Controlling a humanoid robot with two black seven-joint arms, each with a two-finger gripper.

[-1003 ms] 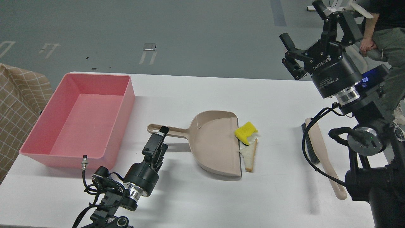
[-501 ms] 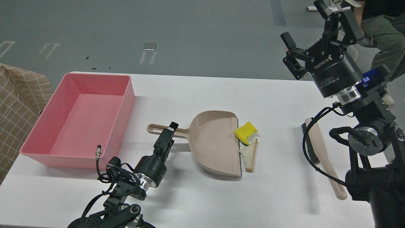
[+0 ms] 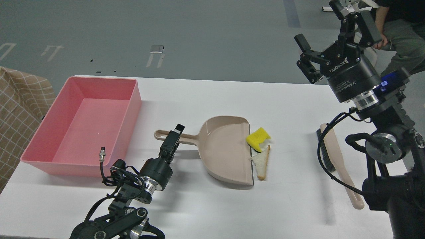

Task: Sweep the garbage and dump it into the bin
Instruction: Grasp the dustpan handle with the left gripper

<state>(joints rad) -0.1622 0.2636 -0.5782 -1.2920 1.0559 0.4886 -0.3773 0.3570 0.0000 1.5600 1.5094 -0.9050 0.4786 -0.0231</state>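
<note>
1. Garbage: yellow chunk point(image 3: 257, 138) & bread slice point(image 3: 262, 161) on counter point(image 3: 206, 205), touching dustpan point(image 3: 225, 149) lip.
2. Bin point(image 3: 84, 124) far left.
3. Left claw point(image 3: 173, 138) over dustpan handle, gap can't tell.
4. Right claw point(image 3: 332, 25) raised, wide.

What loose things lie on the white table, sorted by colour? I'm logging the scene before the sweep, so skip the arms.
Pink: 1, the bin
Beige: 2, the dustpan and the brush
Yellow: 1, the sponge-like chunk
White with brown crust: 1, the bread slice
Total: 5
</note>
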